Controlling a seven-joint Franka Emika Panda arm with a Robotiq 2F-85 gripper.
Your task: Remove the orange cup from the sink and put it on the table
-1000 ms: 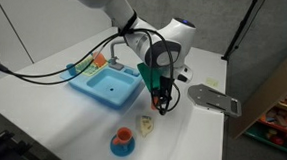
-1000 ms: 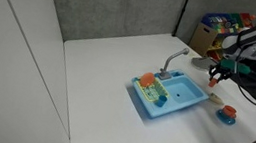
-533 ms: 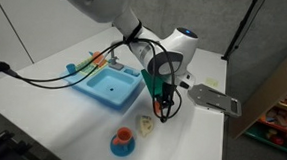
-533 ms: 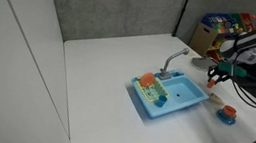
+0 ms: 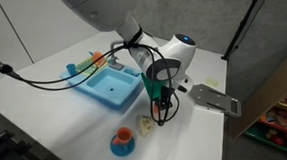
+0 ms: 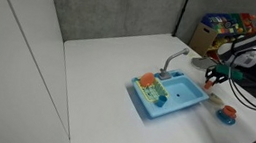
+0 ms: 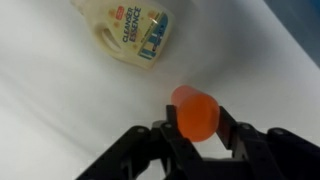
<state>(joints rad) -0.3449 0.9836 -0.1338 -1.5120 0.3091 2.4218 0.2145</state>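
White table (image 5: 42, 104) carries the blue sink (image 5: 108, 86). Gripper (image 7: 195, 130) fingers clamp the orange cup (image 7: 195, 110) near a small bottle (image 7: 130, 35)

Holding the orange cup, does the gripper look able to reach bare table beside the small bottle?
Probably yes. The gripper, shut on the orange cup, hangs over bare table; the bottle lies off to one side, with nothing beneath the cup.
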